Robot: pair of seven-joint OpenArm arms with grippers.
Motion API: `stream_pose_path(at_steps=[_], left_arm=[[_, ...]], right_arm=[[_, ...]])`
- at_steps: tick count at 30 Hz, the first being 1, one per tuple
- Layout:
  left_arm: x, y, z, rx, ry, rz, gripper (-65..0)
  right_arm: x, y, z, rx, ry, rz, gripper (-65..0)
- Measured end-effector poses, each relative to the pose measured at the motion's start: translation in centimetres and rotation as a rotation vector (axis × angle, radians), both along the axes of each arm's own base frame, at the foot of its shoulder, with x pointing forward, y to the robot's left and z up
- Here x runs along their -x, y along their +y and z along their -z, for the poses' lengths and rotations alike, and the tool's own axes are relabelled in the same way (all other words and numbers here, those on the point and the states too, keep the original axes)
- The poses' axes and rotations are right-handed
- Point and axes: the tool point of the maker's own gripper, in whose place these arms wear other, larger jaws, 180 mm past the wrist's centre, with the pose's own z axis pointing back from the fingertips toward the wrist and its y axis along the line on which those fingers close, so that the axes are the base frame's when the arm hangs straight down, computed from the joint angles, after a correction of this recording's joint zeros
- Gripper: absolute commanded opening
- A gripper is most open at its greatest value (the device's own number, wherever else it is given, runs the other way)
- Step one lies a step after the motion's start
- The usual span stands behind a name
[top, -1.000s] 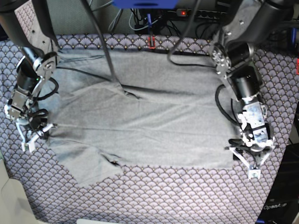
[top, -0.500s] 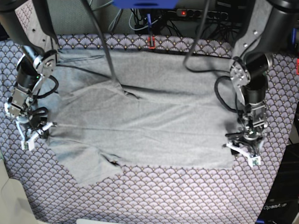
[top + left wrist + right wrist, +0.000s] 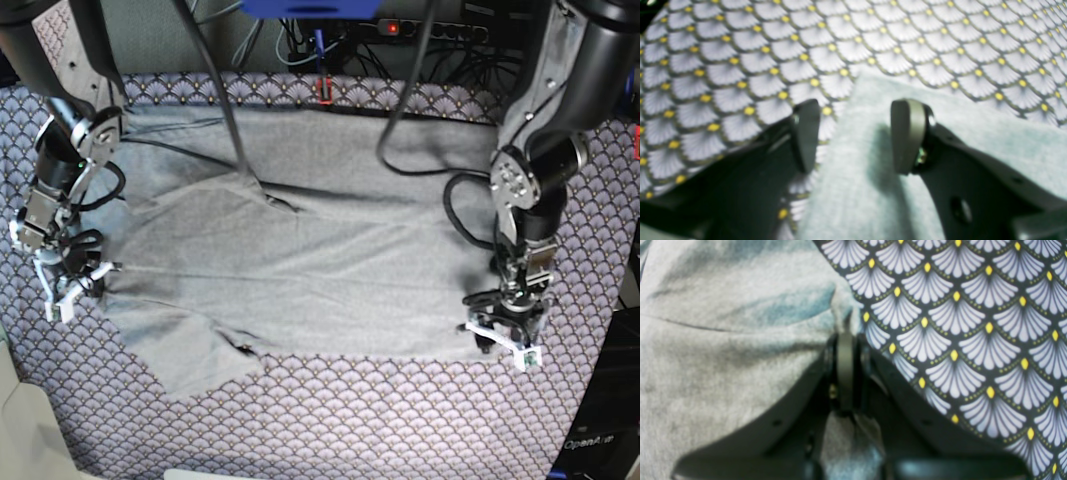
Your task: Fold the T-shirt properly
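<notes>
The light grey T-shirt (image 3: 300,270) lies spread flat on the purple fan-patterned tablecloth (image 3: 400,420). In the base view my left gripper (image 3: 498,345) hovers at the shirt's near right corner. The left wrist view shows my left gripper (image 3: 853,133) open, with the shirt's corner (image 3: 867,193) under the gap and one finger (image 3: 907,133) over the cloth. At the shirt's left edge, my right gripper (image 3: 68,290) points down. The right wrist view shows my right gripper (image 3: 845,366) shut on a pinched fold of the shirt (image 3: 723,356).
A dark cable (image 3: 235,140) hangs over the shirt's back left part. A power strip (image 3: 420,28) and more cables sit behind the table. A small red object (image 3: 323,92) stands at the back edge. Patterned tablecloth (image 3: 957,340) surrounds the shirt.
My left arm has swung in toward the shirt, bringing its open gripper from beside the near right corner to over it. The right arm has not moved.
</notes>
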Motion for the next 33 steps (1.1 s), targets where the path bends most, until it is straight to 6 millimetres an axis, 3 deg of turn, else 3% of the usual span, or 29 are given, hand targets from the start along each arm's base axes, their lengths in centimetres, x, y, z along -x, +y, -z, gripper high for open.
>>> stream_pose_path(at_steps=[7, 13, 26, 28, 32, 33], left_arm=[[0.1, 0.0, 0.2, 0.001, 0.003, 0.0, -31.2], [1.5, -0.1, 1.9, 0.002, 0.038, 0.0, -31.2], [2.1, -0.3, 2.5, 0.005, 0.044, 0.0, -32.2], [2.1, -0.3, 2.7, 0.007, 0.059, -0.001, -38.3], [2.2, -0.2, 2.7, 0.01, 0.058, -0.003, -62.8], [2.2, -0.2, 2.7, 0.012, 0.058, -0.004, -65.0]], right_arm=[[-0.1, 0.0, 0.0, 0.002, 0.002, -0.001, -65.0], [-0.1, 0.0, 0.0, 0.002, 0.002, -0.002, -65.0], [-0.1, 0.1, 0.0, 0.001, 0.001, -0.002, -65.0], [-0.1, 0.1, 0.0, 0.001, 0.001, -0.002, -65.0], [-0.1, 0.1, 0.0, 0.001, 0.0, -0.002, -65.0], [-0.1, 0.1, 0.0, 0.001, 0.001, -0.003, -65.0]])
